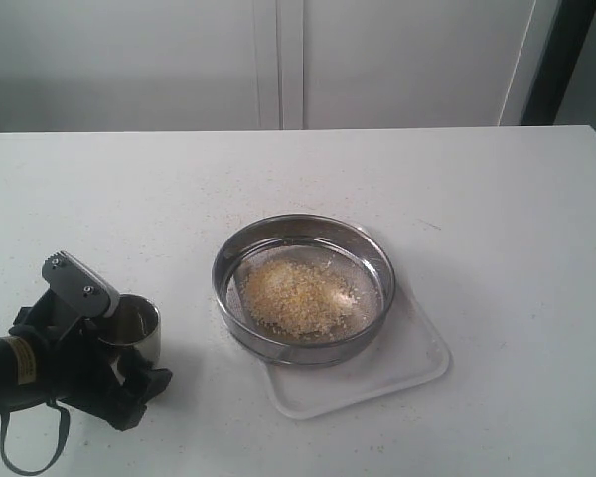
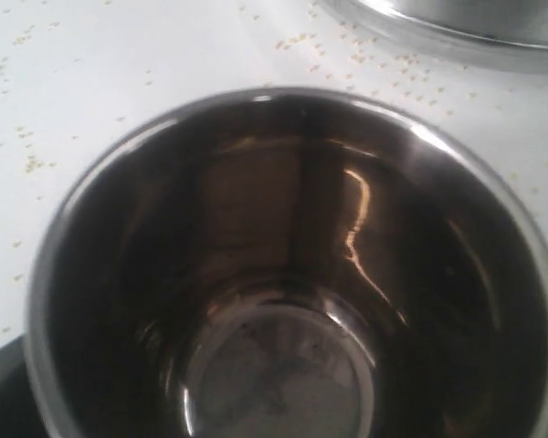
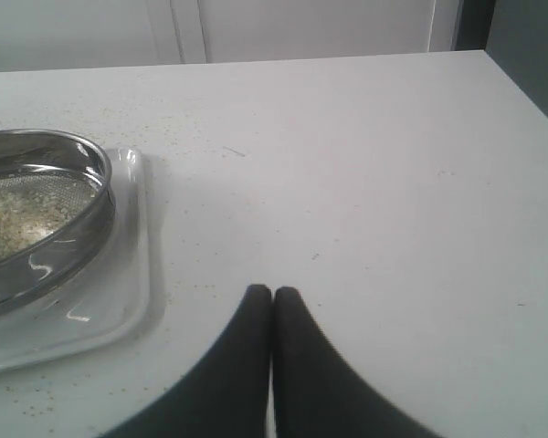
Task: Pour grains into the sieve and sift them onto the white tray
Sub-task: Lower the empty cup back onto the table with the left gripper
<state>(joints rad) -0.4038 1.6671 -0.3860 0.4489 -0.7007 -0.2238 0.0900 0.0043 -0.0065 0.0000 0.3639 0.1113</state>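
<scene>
Cup [image 2: 283, 274] empty, between open left jaws; right jaws pressed together, empty. Grains [image 1: 298, 296] heaped in sieve [image 1: 308, 350] on tray [image 1: 417, 363] — sieve overhangs tray's edge, so shaking may scatter onto surface [image 1: 497, 219].

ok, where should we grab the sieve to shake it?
Pinch the sieve wall at its right rim, one finger inside and one outside, coming down from the right. The wall is thin and upright, the grains sit mid-mesh, and the right end effector is free on that side.
</scene>
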